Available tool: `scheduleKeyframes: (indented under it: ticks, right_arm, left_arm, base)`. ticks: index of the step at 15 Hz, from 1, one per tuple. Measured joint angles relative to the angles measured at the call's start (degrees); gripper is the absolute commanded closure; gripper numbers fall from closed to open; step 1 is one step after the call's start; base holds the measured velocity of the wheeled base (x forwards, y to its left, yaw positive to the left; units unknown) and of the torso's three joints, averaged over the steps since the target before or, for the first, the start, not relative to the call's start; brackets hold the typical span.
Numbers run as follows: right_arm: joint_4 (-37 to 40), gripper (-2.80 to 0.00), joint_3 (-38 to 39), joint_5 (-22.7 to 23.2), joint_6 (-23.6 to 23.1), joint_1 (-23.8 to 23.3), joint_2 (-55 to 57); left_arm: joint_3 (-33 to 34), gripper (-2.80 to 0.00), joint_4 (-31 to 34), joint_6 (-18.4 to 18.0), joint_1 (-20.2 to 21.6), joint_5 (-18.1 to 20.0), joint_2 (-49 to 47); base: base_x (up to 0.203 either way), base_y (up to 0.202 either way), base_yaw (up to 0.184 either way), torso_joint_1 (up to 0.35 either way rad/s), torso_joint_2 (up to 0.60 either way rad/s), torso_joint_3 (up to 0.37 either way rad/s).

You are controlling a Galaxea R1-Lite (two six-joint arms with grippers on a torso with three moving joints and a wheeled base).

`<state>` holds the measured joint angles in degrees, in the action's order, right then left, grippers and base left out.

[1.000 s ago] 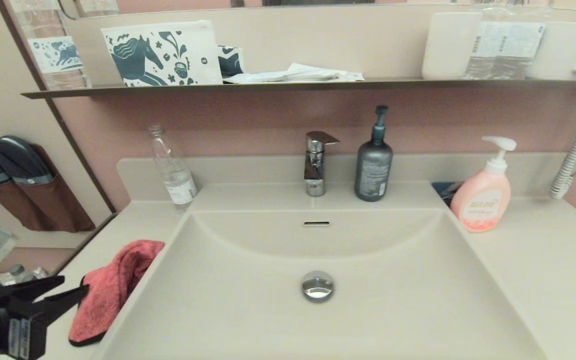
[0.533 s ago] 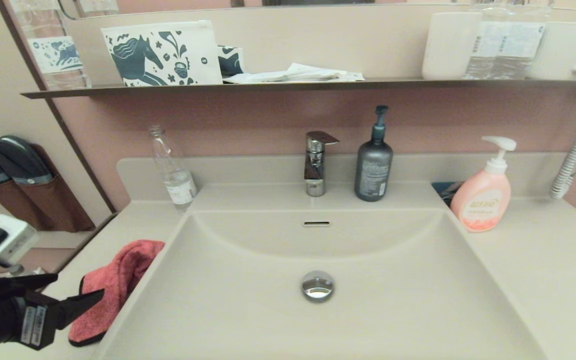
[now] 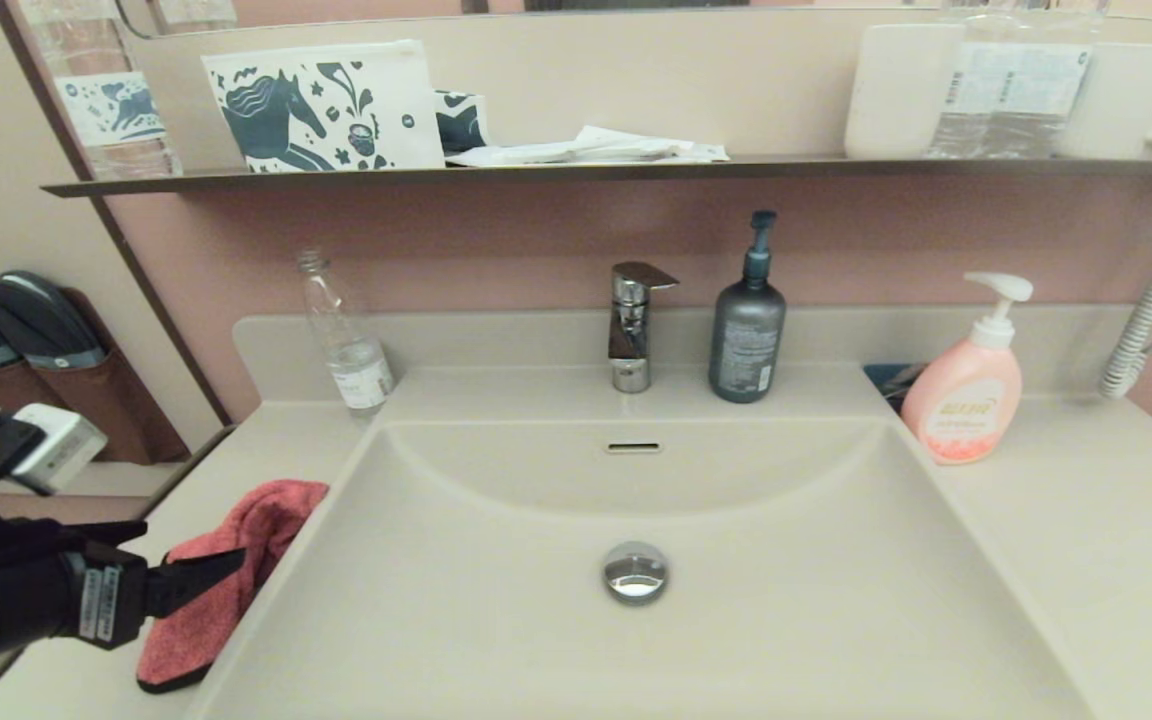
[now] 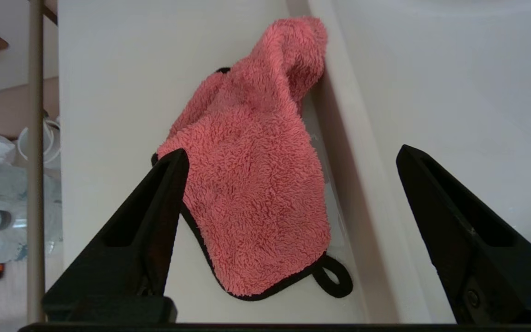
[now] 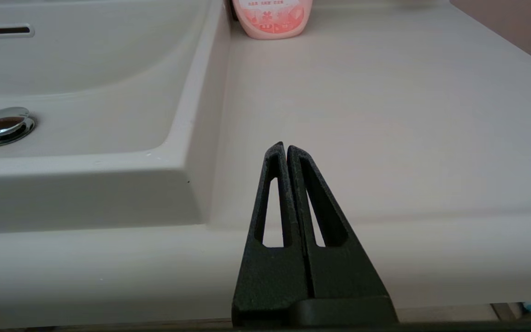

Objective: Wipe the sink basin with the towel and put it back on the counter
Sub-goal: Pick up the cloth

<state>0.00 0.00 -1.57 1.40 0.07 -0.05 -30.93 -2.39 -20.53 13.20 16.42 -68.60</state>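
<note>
Between the spread jaws of the left gripper [image 4: 288, 157] lies the towel [image 4: 251, 184], crumpled on the counter [image 4: 109, 92] against the basin [image 3: 636, 620] rim, likely lined up for a grab. Right gripper [image 5: 286, 150] sits parked, jaws closed on nothing.

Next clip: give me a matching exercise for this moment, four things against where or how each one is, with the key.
1. towel
2. left gripper
3. right gripper
4. pink soap bottle

A. shut, parked by the counter's front edge
B. standing right of the sink basin
C. lying crumpled on the counter left of the basin
D. open, over the towel

Pairs: 1-C, 2-D, 3-A, 4-B
</note>
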Motion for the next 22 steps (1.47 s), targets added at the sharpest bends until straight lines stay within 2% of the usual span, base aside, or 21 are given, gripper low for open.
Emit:
scheduleKeyframes:
  ticks: [4, 9, 12, 16, 22]
  right_arm:
    - [0.0, 0.0, 0.0, 0.0, 0.0, 0.0, 0.0]
    - [0.0, 0.0, 0.0, 0.0, 0.0, 0.0, 0.0]
    - [0.0, 0.0, 0.0, 0.0, 0.0, 0.0, 0.0]
    - [0.0, 0.0, 0.0, 0.0, 0.0, 0.0, 0.0]
    - [0.0, 0.0, 0.0, 0.0, 0.0, 0.0, 0.0]
  left_arm:
    - [0.0, -2.8, -0.8, 1.3, 1.2, 3.4, -2.3]
    - [-0.1, -2.8, -1.3, 2.6, 2.4, 3.3, -4.8]
    - [-0.5, -2.8, -1.8, 2.5, 3.0, 6.4, -6.2]
    - [-0.9, -2.8, -2.1, 2.3, 3.0, 6.7, -8.7]
    - [-0.8, -2.8, -8.7, 2.3, 2.9, 6.6, -14.3]
  base:
    - [0.0, 0.0, 0.0, 0.0, 0.0, 0.0]
    - [0.0, 0.0, 0.0, 0.0, 0.0, 0.0]
    - [0.0, 0.0, 0.0, 0.0, 0.0, 0.0]
    - [0.0, 0.0, 0.0, 0.0, 0.0, 0.0]
    - [0.0, 0.0, 0.0, 0.0, 0.0, 0.0]
